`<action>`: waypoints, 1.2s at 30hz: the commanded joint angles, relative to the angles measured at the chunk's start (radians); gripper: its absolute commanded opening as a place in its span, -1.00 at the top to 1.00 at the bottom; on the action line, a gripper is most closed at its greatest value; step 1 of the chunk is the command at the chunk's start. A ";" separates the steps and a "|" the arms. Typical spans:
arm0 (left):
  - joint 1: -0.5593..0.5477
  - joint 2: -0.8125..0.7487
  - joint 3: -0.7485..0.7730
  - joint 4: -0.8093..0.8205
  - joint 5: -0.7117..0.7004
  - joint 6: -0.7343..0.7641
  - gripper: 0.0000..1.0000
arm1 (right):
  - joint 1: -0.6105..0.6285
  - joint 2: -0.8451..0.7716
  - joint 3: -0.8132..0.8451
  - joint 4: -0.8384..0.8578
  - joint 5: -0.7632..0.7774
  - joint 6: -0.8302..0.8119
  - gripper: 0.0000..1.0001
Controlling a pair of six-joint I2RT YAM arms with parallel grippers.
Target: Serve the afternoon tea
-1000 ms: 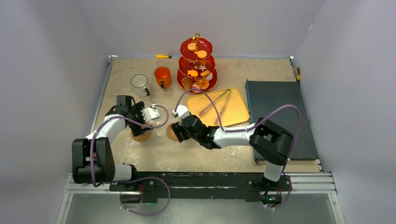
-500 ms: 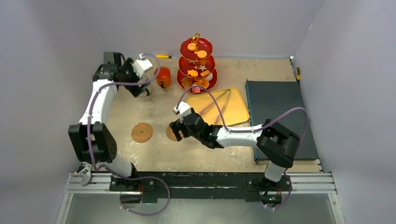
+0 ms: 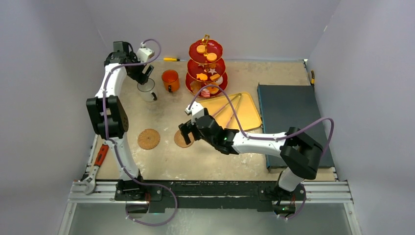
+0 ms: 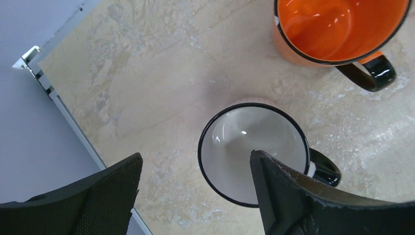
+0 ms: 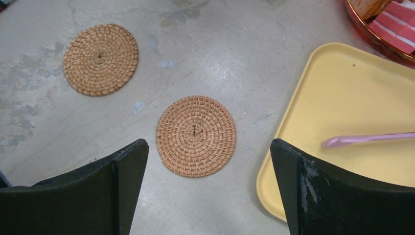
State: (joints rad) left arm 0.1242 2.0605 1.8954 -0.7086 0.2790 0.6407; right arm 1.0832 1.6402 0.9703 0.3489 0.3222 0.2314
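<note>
Even, diffuse overhead lighting is recorded in all views. Soft, short shadows are cast on the worktop [image 3: 166,112]. Small specular highlights are noted inside the white mug [image 4: 235,147] and the orange mug [image 4: 337,24]. The fingers [image 5: 342,196] of the right end effector [image 5: 208,144] are rendered dark, with little surface detail.

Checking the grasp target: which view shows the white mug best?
Left wrist: white mug seen close from above, rim, empty inside, handle clear. Top external shows it small, by the left arm; right wrist misses it.
</note>
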 commanded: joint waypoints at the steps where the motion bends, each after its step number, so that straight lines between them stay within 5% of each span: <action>1: 0.009 0.035 0.088 -0.007 -0.033 -0.010 -0.54 | -0.027 -0.021 0.048 -0.024 -0.017 -0.007 -0.96; 17: 0.034 0.186 0.082 -0.063 0.006 0.032 0.24 | -0.086 0.055 0.181 -0.084 -0.116 -0.035 -0.92; 23: 0.034 0.188 0.059 -0.054 0.029 0.003 1.00 | -0.099 0.079 0.219 -0.092 -0.128 -0.044 -0.92; 36: 0.032 -0.049 -0.165 -0.034 0.046 -0.171 1.00 | -0.118 0.136 0.299 -0.102 -0.156 -0.086 -0.93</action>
State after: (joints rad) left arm 0.1562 2.1418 1.7798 -0.7307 0.3164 0.5747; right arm 0.9737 1.7657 1.2034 0.2516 0.1867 0.1761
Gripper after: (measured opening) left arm 0.105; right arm 0.963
